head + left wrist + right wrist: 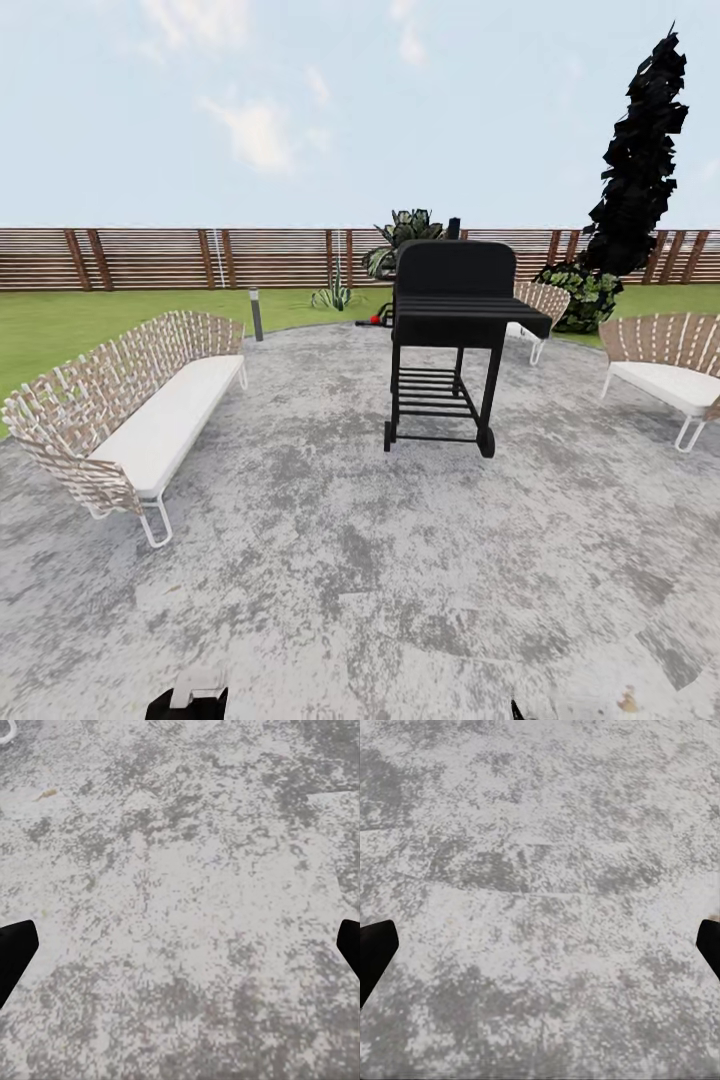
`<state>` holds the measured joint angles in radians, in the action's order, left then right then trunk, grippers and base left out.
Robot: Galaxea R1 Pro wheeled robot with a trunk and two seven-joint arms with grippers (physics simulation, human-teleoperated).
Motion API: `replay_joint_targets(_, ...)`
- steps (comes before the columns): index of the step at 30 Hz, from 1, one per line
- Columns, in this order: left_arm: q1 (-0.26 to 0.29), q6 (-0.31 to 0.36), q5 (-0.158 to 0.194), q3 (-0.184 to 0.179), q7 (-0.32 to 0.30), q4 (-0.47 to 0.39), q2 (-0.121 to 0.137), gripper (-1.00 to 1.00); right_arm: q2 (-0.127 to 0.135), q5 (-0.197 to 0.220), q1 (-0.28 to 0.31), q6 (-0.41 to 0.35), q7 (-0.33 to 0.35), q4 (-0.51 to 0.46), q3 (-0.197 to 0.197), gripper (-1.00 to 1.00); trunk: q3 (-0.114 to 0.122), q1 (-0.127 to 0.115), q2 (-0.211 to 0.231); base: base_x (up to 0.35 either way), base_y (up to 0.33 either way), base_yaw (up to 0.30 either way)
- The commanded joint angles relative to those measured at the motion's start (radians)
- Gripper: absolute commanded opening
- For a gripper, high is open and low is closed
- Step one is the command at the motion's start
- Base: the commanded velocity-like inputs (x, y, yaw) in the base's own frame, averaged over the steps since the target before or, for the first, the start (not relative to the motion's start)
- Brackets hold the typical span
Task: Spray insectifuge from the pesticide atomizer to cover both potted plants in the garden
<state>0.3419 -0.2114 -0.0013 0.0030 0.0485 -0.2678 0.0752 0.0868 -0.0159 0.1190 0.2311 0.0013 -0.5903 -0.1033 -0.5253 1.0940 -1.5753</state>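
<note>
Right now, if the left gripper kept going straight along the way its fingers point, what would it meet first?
The grey paved patio. The left gripper is open and empty, fingers wide apart, aimed at bare paving with nothing between. How far off the ground lies is unclear.

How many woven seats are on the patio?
3: a long bench at the left, a chair at the right edge, and another partly hidden behind the black grill. The grill may hide more.
</note>
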Motion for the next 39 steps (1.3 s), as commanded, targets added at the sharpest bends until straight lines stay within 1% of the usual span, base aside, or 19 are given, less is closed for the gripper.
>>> replay_joint_targets(1, 0.001, -0.003, 0.000, 0.000, 0.002, 0.001, 0.000, 1.00, 0.000, -0.002, 0.001, 0.003, 0.000, 0.004, -0.001, 1.00, -0.004, 0.004, -0.008, 0.000, 0.000, 0.000)
replay_joint_targets(22, 0.001, -0.004, 0.003, 0.000, 0.002, 0.002, 0.000, 1.00, -0.002, -0.002, 0.001, 0.003, -0.003, 0.010, -0.002, 1.00, -0.070, 0.084, -0.155, 0.000, 0.000, 0.000)
replay_joint_targets(28, 0.000, -0.004, 0.003, 0.000, 0.002, 0.002, -0.001, 1.00, 0.004, -0.001, 0.001, 0.005, -0.006, 0.010, -0.008, 1.00, -0.089, 0.107, -0.197, 0.000, 0.000, 0.000)
replay_joint_targets(39, 0.000, -0.004, 0.003, 0.000, 0.002, 0.002, -0.001, 1.00, 0.000, 0.006, 0.001, 0.002, -0.006, 0.008, -0.011, 1.00, -0.123, 0.150, -0.274, 0.000, 0.000, 0.000)
